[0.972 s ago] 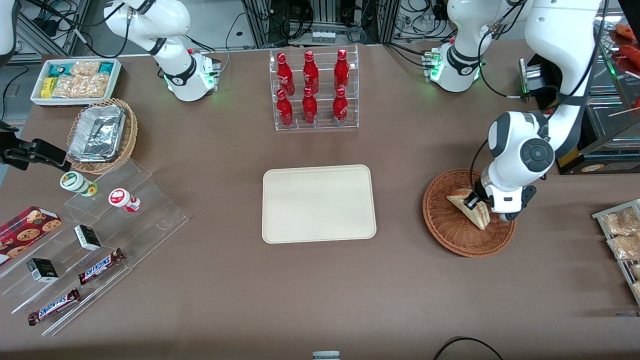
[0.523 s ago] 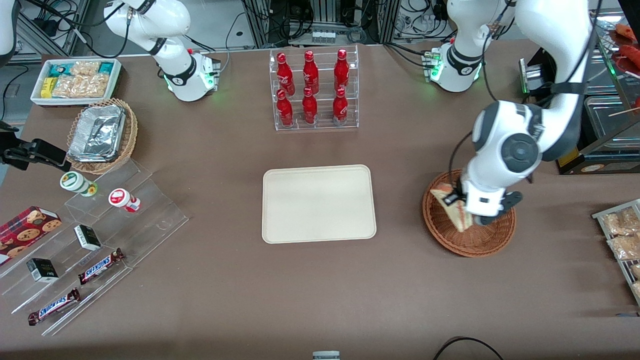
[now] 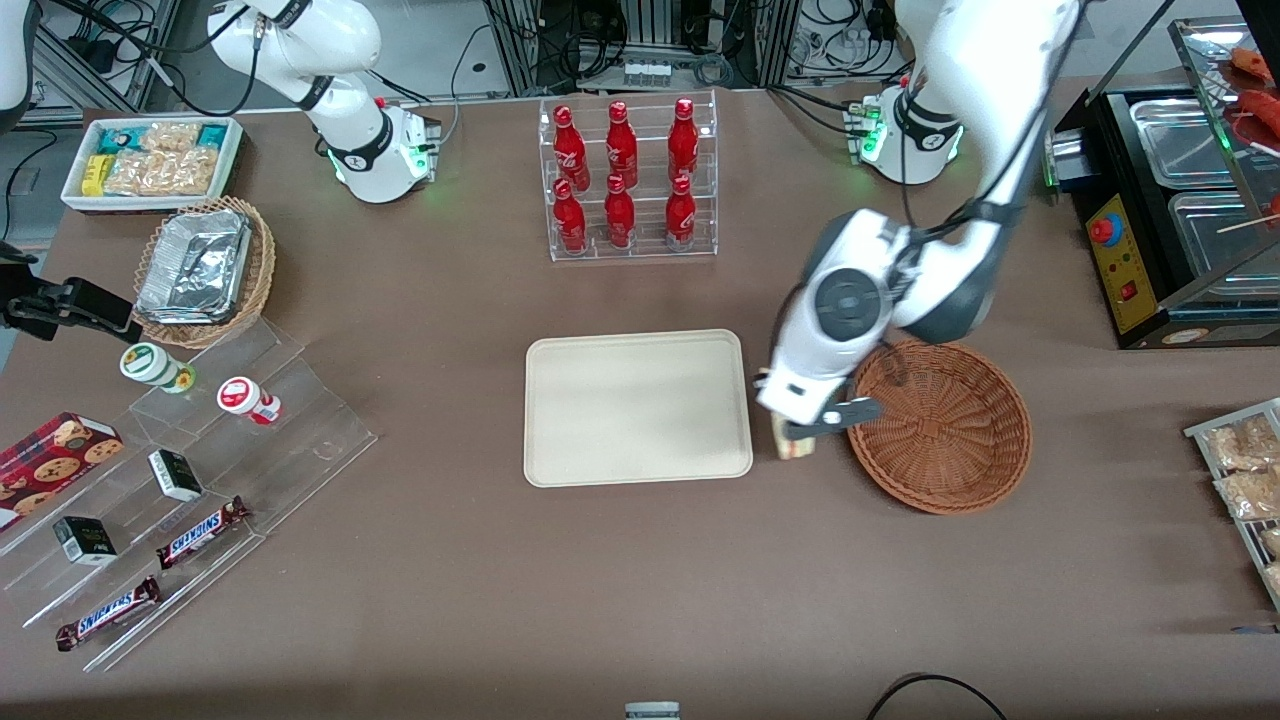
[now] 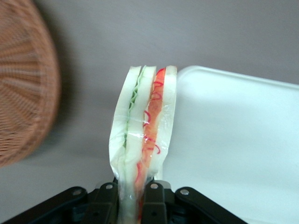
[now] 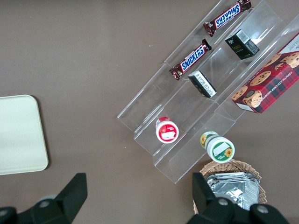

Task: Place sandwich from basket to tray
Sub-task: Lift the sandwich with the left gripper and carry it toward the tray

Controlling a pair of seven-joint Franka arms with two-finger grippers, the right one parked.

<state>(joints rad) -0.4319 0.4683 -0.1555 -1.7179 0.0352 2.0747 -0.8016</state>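
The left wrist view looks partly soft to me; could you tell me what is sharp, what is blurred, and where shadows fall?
Left wrist view: the sandwich in the end effector is sharp, the basket smeared, the tray washed out to a pale tint. Front view: evenly lit, and the arm casts a soft shadow into the basket.

A brown table (image 3: 420, 600) is seen carrying a flat cream rectangular tray (image 3: 638, 408), a round reddish-brown wicker basket (image 3: 940, 426), a clear rack of red bottles (image 3: 628, 180) and stepped clear snack shelves (image 3: 190, 490). The gripper (image 3: 795, 440) is held above the table between tray and basket.
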